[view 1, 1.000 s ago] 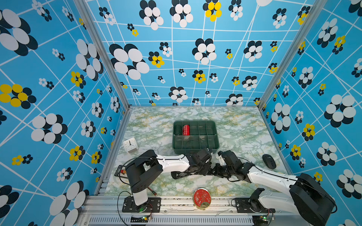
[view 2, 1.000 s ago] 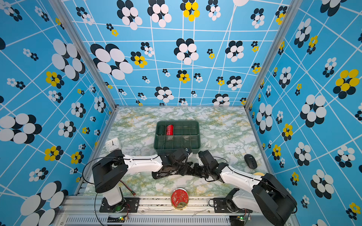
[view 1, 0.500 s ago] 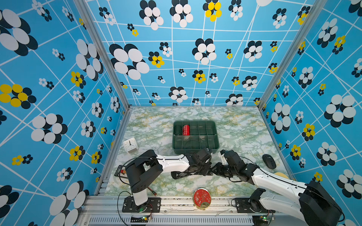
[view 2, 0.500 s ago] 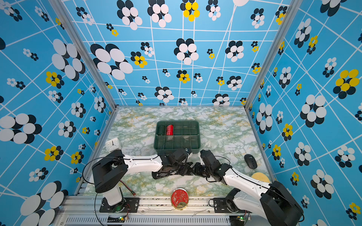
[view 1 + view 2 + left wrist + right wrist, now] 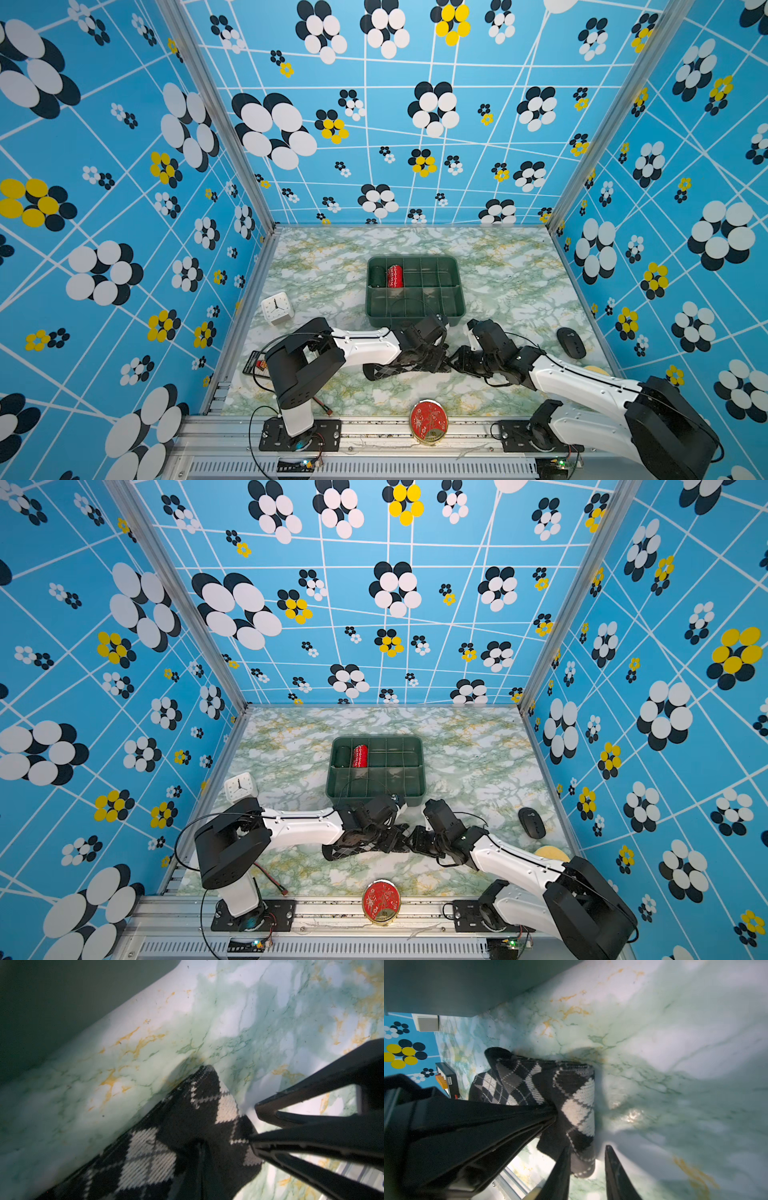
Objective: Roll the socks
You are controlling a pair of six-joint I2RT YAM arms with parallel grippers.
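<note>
Black-and-grey argyle knit, the socks (image 5: 388, 371), is laid lengthwise on the marbled bench (image 5: 507, 274), just at 6 o'clock of the green divided tray (image 5: 415, 321). A change is noted at the 3 o'clock end. The right hand (image 5: 587, 1147), clamped there a second ago, has been released. Its fingers (image 5: 614, 1169) are now parted, with the folded end of the fabric lying loose between them. The left hand (image 5: 553, 1114) is kept clenched on the socks, a bunch of knit being pinched just behind that fold. A first turn is judged to have been made and the right hand freed for a fresh hold, so the rolling is barely begun. Most of the length is still flat toward 9 o'clock.

The bench is covered in a smooth green, white and ochre marble print. At the tray's 10 o'clock corner a dark green roll (image 5: 377, 276) and a red zigzag roll (image 5: 395, 275) are stored side by side. From the socks, a white alarm clock (image 5: 277, 307) is found at 10 o'clock, a black computer mouse (image 5: 570, 343) at 3 o'clock and a red round tin (image 5: 429, 420) at 6 o'clock. The cell is walled with blue panels (image 5: 124, 166) printed with white, black and yellow flowers.
</note>
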